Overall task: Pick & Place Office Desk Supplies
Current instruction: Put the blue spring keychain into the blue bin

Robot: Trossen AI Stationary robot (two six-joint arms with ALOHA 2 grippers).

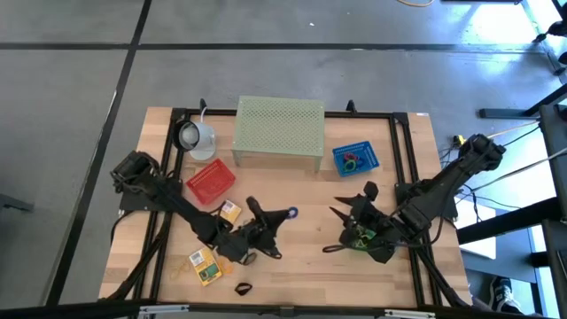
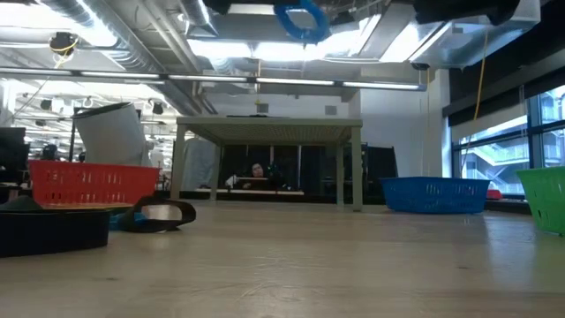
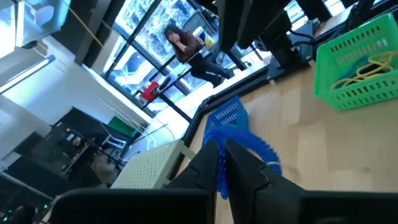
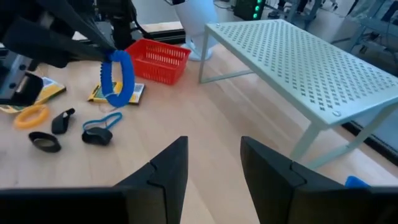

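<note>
My left gripper point(image 1: 283, 214) is raised over the middle of the table, shut on a blue coiled loop point(image 4: 118, 78). The loop also shows in the high view point(image 1: 291, 213) and at the top of the low view point(image 2: 300, 19). My right gripper point(image 4: 214, 162) stands open and holds nothing, hovering at the right beside the green basket point(image 1: 361, 237). On the table near the left arm lie a yellow loop point(image 4: 31, 116), black clips point(image 4: 62, 121), a thin blue loop point(image 4: 99, 130) and yellow packets point(image 1: 230, 211). My left gripper pinches the blue coiled loop between its two fingers point(image 3: 245, 165), on the ring's upper part point(image 4: 115, 59). The fingers lie level and point toward the table's right side. The loop hangs below the fingertips, upright and lifted clear of the table.
The pale green perforated stand point(image 1: 279, 133) is at the far middle, with a red basket point(image 1: 211, 182) to its left and a blue basket point(image 1: 355, 158) to its right. A white cup-like thing point(image 1: 195, 137) sits far left. A black clip point(image 1: 243, 288) lies near the front edge.
</note>
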